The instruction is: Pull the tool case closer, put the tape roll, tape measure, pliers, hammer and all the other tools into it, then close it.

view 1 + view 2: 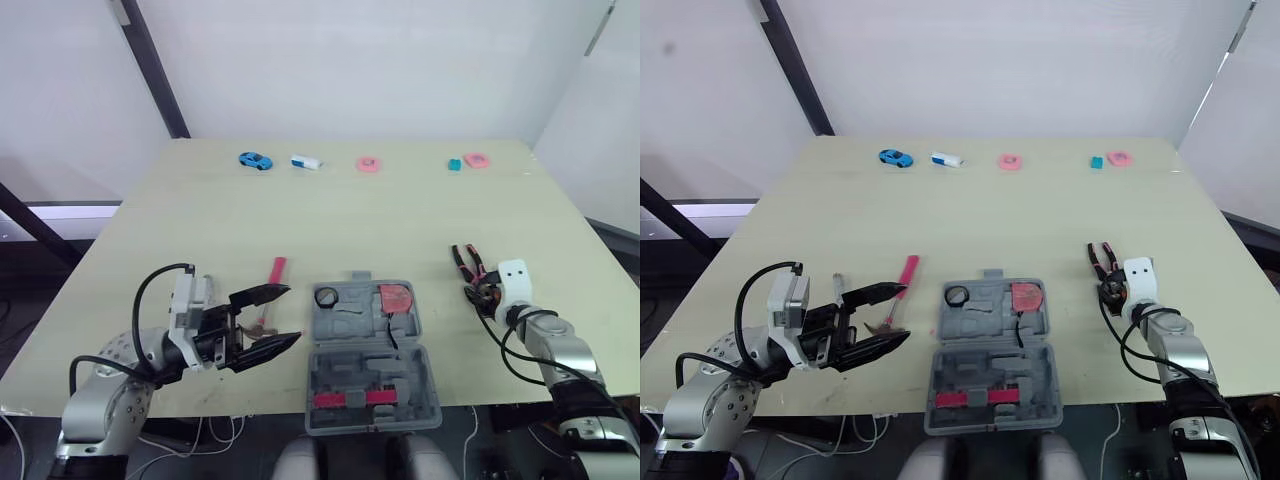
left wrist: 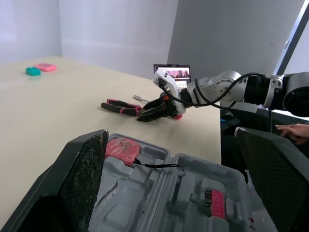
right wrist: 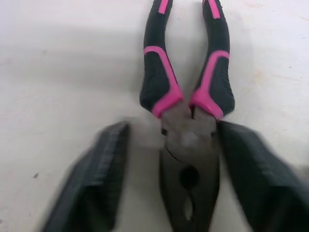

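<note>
The grey tool case (image 1: 352,384) lies open at the table's near edge. In it are a black tape roll (image 1: 326,296) and a red tape measure (image 1: 396,297). A pink-handled hammer (image 1: 276,272) lies left of the case, its head partly behind my left gripper (image 1: 293,314), which hangs open and holds nothing. The pink-and-black pliers (image 3: 186,96) lie right of the case, handles pointing away from me. My right gripper (image 1: 478,293) is open, with its fingers (image 3: 91,188) on either side of the pliers' head.
Along the far edge lie a blue toy car (image 1: 255,160), a white object (image 1: 306,161), a pink ring (image 1: 368,164), a teal block (image 1: 454,164) and another pink piece (image 1: 476,159). A thin metal tool (image 1: 838,289) lies left of the hammer.
</note>
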Robot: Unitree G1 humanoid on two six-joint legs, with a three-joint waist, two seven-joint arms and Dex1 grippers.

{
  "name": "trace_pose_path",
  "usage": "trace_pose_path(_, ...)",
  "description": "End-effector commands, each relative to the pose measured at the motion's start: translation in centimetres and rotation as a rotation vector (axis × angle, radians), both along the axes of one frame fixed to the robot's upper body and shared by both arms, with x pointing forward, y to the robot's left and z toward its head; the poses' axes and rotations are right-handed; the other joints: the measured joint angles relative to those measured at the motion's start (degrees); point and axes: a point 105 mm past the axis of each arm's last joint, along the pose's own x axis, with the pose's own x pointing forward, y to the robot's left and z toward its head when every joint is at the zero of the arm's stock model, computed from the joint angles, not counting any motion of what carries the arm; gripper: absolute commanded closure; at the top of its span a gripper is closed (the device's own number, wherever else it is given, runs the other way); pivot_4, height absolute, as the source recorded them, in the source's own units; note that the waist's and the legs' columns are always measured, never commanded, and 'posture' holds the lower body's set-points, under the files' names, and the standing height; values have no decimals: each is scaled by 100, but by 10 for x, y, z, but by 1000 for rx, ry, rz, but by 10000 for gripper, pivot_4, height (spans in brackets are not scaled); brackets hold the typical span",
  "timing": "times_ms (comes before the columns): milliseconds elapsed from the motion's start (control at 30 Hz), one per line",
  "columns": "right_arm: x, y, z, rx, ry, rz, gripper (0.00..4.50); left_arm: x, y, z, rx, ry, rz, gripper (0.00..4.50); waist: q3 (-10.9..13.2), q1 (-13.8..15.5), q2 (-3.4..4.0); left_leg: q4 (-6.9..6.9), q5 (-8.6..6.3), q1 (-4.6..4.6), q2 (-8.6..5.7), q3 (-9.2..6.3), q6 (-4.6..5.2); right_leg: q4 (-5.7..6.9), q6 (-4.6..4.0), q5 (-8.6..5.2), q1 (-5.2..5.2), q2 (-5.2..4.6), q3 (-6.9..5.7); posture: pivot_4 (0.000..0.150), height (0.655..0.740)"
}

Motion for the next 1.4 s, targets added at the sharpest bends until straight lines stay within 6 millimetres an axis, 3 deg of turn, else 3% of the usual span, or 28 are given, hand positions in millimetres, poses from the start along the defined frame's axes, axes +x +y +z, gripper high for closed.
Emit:
trace_pose_path(33,-4,-9,-1,-4,-5,-31,35367,-3,-1,9,-3,-52,-12,0,-1,7,0,2,0,0,0,0,0,2,0,0,0,0,0,1500,7400)
trace_pose_path(367,0,-11,5,-4,-33,-28,35457,-2,-3,12,-22,-52,-20,0,0,5,0,3,0,-2,-1,1,0,1,-4,2,0,0,1,1500,7400)
trace_pose_path(500,1,-10,18,-3,-83,10,35458,0,-4,14,-50,-45,-1,0,0,5,0,3,0,-2,-1,1,0,1,-4,3,0,0,2,1500,7400)
trace_pose_path(633,-7,14,58,8,-186,223,35458,6,-3,19,-86,-45,47,0,10,5,16,2,0,-5,-1,0,0,1,16,14,-2,0,2,1500,7400)
trace_pose_path(800,-32,49,96,-60,-208,531,35458,12,2,22,-86,-83,104,0,17,-29,27,1,0,-4,5,2,0,2,26,10,-6,9,5,1500,7400)
trace_pose_path(1033,-66,106,145,-227,-128,910,35458,3,30,26,-123,-52,103,0,22,-54,27,2,0,-5,10,2,0,12,20,8,-17,13,5,1500,7400)
trace_pose_path(1200,-83,135,138,-395,0,1147,35458,-5,50,29,-87,1,47,0,22,-23,21,-1,0,-6,13,-8,-1,4,-6,-10,-17,8,-10,1500,7400)
trace_pose_path(1400,-76,151,113,-519,100,1248,35458,-7,62,21,-31,20,55,0,32,15,6,0,-1,-18,0,3,-1,-5,-14,-5,-19,-20,-14,1500,7400)
